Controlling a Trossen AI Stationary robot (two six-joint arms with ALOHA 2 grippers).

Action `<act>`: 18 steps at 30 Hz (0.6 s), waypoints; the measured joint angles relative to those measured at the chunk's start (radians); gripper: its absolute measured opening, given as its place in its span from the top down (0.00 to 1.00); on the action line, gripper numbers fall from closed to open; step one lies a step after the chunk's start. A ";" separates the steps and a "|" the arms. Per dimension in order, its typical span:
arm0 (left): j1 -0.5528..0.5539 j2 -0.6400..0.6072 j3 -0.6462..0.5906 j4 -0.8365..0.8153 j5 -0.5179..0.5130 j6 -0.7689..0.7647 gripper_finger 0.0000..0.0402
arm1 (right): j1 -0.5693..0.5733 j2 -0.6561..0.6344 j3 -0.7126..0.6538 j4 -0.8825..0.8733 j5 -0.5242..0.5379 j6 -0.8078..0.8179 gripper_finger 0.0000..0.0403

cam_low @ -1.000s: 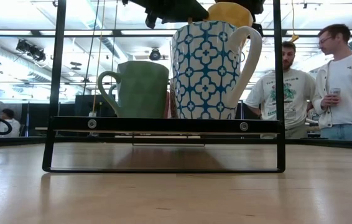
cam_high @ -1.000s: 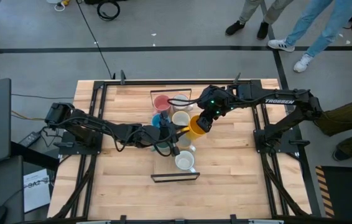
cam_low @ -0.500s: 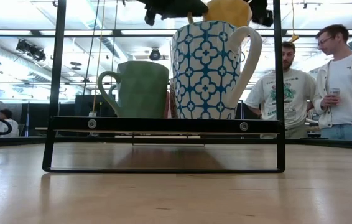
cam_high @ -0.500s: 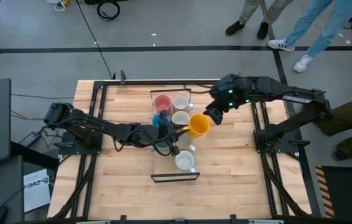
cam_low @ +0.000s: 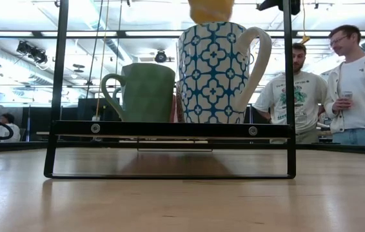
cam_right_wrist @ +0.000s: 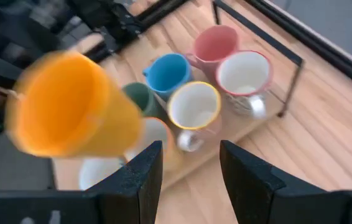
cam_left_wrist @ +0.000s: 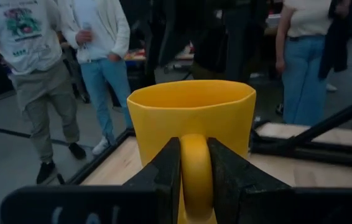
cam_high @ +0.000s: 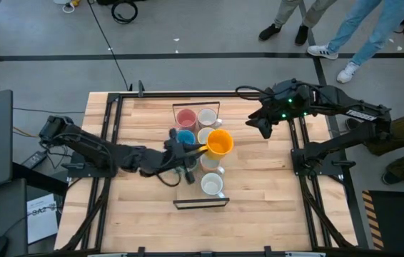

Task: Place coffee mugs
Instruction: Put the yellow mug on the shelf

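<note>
The orange mug (cam_high: pixel 220 142) is in my left gripper (cam_left_wrist: pixel 193 163), whose fingers pinch its handle from both sides, and it hangs lifted above the cluster of mugs near the middle of the table (cam_high: pixel 273 185). Below and around it, inside the black frame (cam_high: pixel 200 203), stand the pink mug (cam_high: pixel 185 118), the blue mug (cam_high: pixel 185 137), a white mug (cam_high: pixel 207 116) at the frame's far end, the yellow-rimmed mug (cam_right_wrist: pixel 194 106) beside the blue one, and another white mug (cam_high: pixel 211 185) at the near end. From table height the green mug (cam_low: pixel 145 92) and the blue-patterned mug (cam_low: pixel 216 72) stand side by side behind the frame's near bar. My right gripper (cam_right_wrist: pixel 189 169) hovers with its fingers apart and empty toward the table's far right corner, well apart from the mugs. Bare wood lies open on both sides of the frame and along the near edge. People (cam_low: pixel 324 84) stand beyond the table.
</note>
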 joint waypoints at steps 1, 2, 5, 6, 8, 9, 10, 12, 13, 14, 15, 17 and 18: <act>-0.019 -0.016 0.000 -0.006 -0.019 0.000 0.85 | 0.005 -0.002 0.000 -0.014 0.020 0.000 0.59; -0.039 -0.033 0.000 -0.020 -0.045 0.000 0.85 | 0.010 -0.004 0.000 -0.028 0.040 0.000 0.59; -0.109 -0.081 0.000 -0.062 -0.147 0.000 0.85 | 0.028 -0.004 -0.001 -0.061 0.081 0.000 0.59; -0.136 -0.093 0.000 -0.075 -0.181 -0.002 0.85 | 0.033 -0.003 -0.001 -0.064 0.085 0.000 0.59; -0.193 -0.108 0.000 -0.090 -0.261 -0.007 0.85 | 0.043 -0.001 -0.001 -0.062 0.086 0.000 0.59; -0.224 -0.111 0.000 -0.094 -0.296 -0.008 0.85 | 0.047 0.000 -0.001 -0.062 0.086 0.000 0.59; -0.255 -0.113 0.000 -0.099 -0.336 -0.008 0.85 | 0.050 0.000 -0.001 -0.059 0.086 0.000 0.59; -0.316 -0.113 0.000 -0.113 -0.418 -0.013 0.85 | 0.057 0.000 -0.001 -0.051 0.086 0.000 0.59; -0.347 -0.113 0.000 -0.130 -0.455 -0.028 0.85 | 0.060 0.000 -0.001 -0.048 0.086 0.000 0.59; -0.374 -0.113 0.000 -0.155 -0.490 -0.053 0.85 | 0.062 0.000 -0.001 -0.047 0.086 0.001 0.59; -0.398 -0.110 0.000 -0.184 -0.518 -0.092 0.85 | 0.065 0.000 -0.001 -0.046 0.086 0.004 0.59; -0.437 -0.100 0.000 -0.262 -0.556 -0.187 0.85 | 0.070 0.000 -0.001 -0.046 0.086 0.007 0.59; -0.456 -0.098 -0.004 -0.306 -0.571 -0.242 0.85 | 0.074 0.000 -0.001 -0.046 0.086 0.007 0.59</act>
